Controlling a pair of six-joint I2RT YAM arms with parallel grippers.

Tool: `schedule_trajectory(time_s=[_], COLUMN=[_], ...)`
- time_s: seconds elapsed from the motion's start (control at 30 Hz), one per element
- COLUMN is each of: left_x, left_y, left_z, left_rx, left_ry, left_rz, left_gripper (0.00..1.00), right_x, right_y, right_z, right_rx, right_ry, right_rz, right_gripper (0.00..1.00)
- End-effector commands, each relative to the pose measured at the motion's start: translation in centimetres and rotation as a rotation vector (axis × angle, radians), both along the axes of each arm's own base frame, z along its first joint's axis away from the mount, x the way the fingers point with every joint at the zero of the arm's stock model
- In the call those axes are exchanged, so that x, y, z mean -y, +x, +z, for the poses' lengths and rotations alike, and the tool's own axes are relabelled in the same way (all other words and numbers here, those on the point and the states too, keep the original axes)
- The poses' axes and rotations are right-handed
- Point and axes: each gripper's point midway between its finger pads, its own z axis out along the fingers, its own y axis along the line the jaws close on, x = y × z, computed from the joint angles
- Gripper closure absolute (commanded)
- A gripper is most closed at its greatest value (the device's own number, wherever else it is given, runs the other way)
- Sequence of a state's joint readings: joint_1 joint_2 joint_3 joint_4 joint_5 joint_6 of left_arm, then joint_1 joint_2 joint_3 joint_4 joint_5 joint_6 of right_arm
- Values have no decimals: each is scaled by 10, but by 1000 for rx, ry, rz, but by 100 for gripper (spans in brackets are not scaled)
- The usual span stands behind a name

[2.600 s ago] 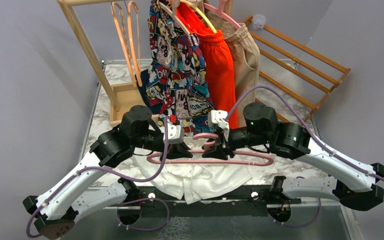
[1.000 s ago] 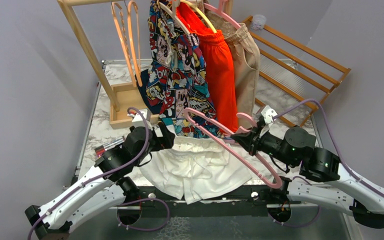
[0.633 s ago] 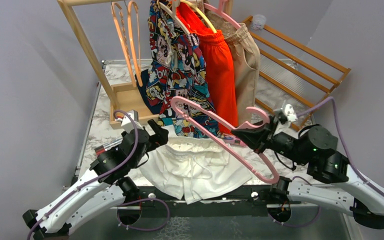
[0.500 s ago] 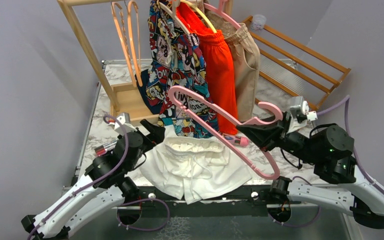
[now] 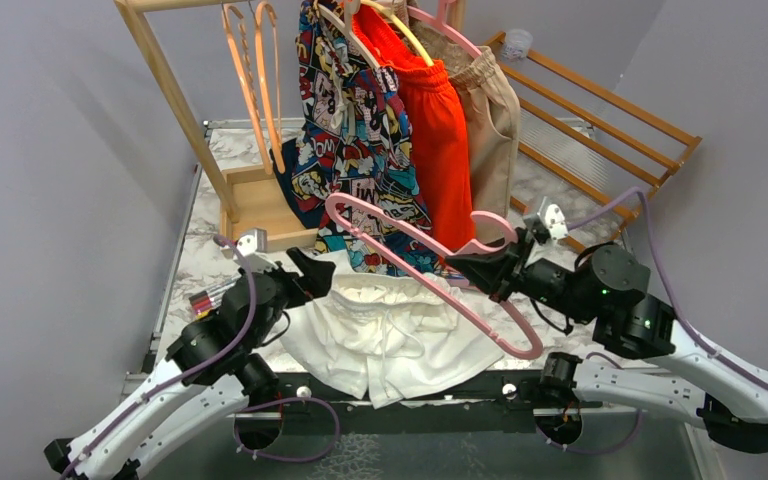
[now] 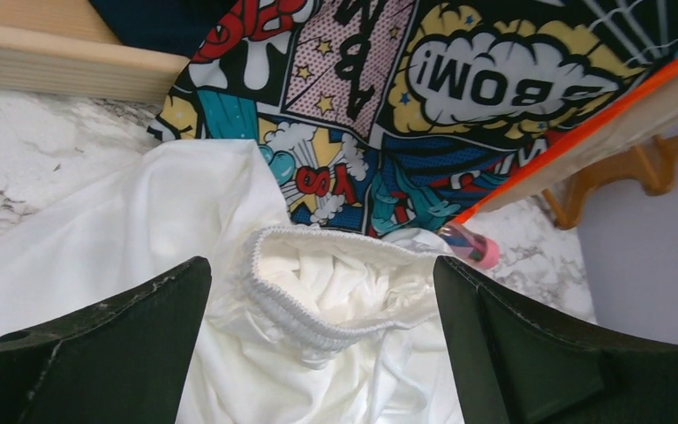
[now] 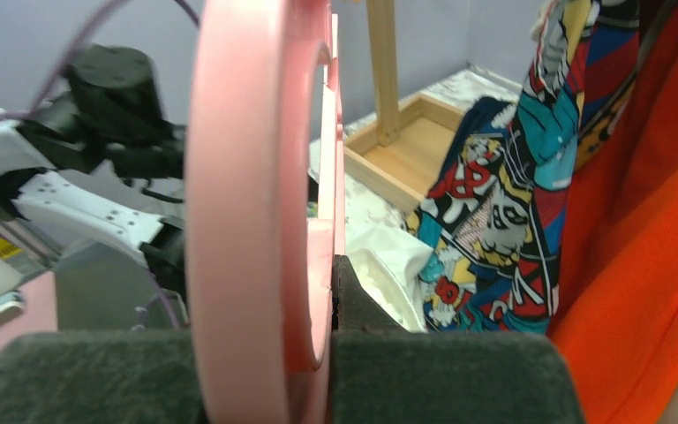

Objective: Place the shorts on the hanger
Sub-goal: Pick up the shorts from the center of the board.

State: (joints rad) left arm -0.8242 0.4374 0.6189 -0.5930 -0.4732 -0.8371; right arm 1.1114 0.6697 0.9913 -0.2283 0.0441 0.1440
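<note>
Gripping the hanger [image 7: 238, 177] in my clenched right end effector [image 5: 475, 266], I hover my released left end effector [image 6: 322, 300] over the shorts [image 5: 390, 340], probably to pinch their waistband [image 6: 293, 311] next.

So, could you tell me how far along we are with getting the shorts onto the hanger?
Done: the right claw grips the hanger, held tilted in the air. In hand: the left claw hangs open over the waistband. Left: the shorts lie on the table, so they must be grasped and threaded on.
</note>
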Motion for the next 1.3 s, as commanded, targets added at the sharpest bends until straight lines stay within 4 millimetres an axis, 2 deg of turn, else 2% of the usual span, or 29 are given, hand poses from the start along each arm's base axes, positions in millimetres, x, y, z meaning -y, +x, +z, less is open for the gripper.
schedule_trajectory(time_s=[0.0,0.07,0.13,0.23,0.33,0.47,0.57,0.7,0.87,1.03,1.27], left_x=[4,3,6,6,-2,5,1,3,8,11,17], left_y=[-3,-4,-5,-1,7,8,8,5,1,4,15], left_z=[16,-2,-22,-40,-41,-36,-37,-39,-47,-56,-77], left_rx=[94,21,-71,-172,-213,-187,-159,-159,-185,-216,-289], left_ry=[-78,-42,21,88,107,179,236,238,236,279,396], left_rz=[-45,-28,-30,16,122,33,2,-29,-62,-65,-94], left_gripper=[1,1,1,1,1,1,1,2,12,30,33], right_x=[-1,-4,-8,-12,-12,-9,-5,2,3,-2,-5], right_y=[23,28,28,28,28,26,24,22,23,22,20], right_z=[-30,-49,-60,-70,-79,-91,-96,-99,-106,-107,-107], right_rx=[-19,-45,-60,-77,-87,-108,-122,-127,-138,-139,-147], right_ry=[-79,-117,-131,-147,-159,-180,-191,-187,-208,-212,-208], right_rz=[-111,-129,-121,-111,-113,-114,-120,-125,-137,-116,-104], right_gripper=[99,99,99,99,99,99,99,99,99,99,99])
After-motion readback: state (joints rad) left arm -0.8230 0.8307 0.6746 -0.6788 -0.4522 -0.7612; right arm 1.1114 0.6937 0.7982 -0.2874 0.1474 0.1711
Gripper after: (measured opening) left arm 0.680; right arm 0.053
